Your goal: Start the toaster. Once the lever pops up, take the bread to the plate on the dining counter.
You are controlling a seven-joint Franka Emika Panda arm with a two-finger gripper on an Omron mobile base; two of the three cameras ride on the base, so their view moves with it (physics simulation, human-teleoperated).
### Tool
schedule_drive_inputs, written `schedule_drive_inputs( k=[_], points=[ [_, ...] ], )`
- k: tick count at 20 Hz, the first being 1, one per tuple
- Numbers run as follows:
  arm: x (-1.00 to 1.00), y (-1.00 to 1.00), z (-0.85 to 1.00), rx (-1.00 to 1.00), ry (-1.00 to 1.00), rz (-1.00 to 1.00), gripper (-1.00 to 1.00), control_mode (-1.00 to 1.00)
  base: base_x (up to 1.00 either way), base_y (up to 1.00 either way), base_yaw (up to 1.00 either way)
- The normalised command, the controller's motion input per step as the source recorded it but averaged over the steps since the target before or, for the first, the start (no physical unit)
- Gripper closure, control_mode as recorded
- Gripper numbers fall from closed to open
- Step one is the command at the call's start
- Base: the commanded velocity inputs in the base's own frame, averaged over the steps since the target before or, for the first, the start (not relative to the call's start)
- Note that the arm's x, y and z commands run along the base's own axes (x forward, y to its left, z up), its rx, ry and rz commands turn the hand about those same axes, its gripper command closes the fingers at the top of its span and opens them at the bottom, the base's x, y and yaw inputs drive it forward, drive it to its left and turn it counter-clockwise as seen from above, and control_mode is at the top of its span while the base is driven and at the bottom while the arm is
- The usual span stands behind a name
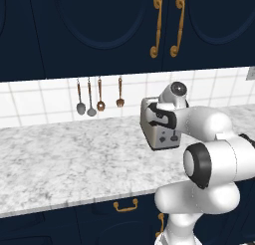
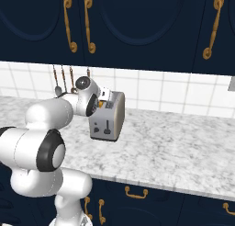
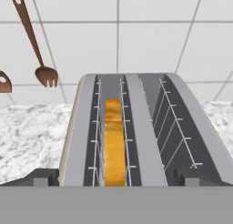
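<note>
Marble tabletop (image 1: 74, 159): white-grey veined, under navy cupboards; we see it carrying the toaster, pushed back near the tiled wall.
Toaster (image 2: 109, 117): silver-beige, its control face turned out toward us, which we judge suits a reach from the front edge.
Bread (image 3: 113, 141): golden-orange crust edge, sunk upright in the left of the two slots in the hand view, between the wire guides; the other slot has nothing in it.
Lever (image 2: 107, 127): small dark tab low on the control face; we cannot tell its exact position.
Tool (image 3: 116, 181): jaws spread wide, gripping nothing, poised over the near end of the toaster, looking along the slots.
Hanging utensils (image 1: 99, 95): on the wall, well apart from the work.
Writing: we read no brand or label anywhere.
</note>
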Motion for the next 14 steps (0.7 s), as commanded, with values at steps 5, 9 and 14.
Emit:
schedule_drive_inputs(
  k=[5,9,14],
  points=[
    [0.0,0.0,0.0,0.0,0.0,-0.01,-1.0,-1.0,0.0,0.0,0.0],
    [0.0,0.0,0.0,0.0,0.0,-0.01,-1.0,-1.0,0.0,0.0,0.0],
    [0.0,0.0,0.0,0.0,0.0,-0.01,-1.0,-1.0,0.0,0.0,0.0]
  ],
)
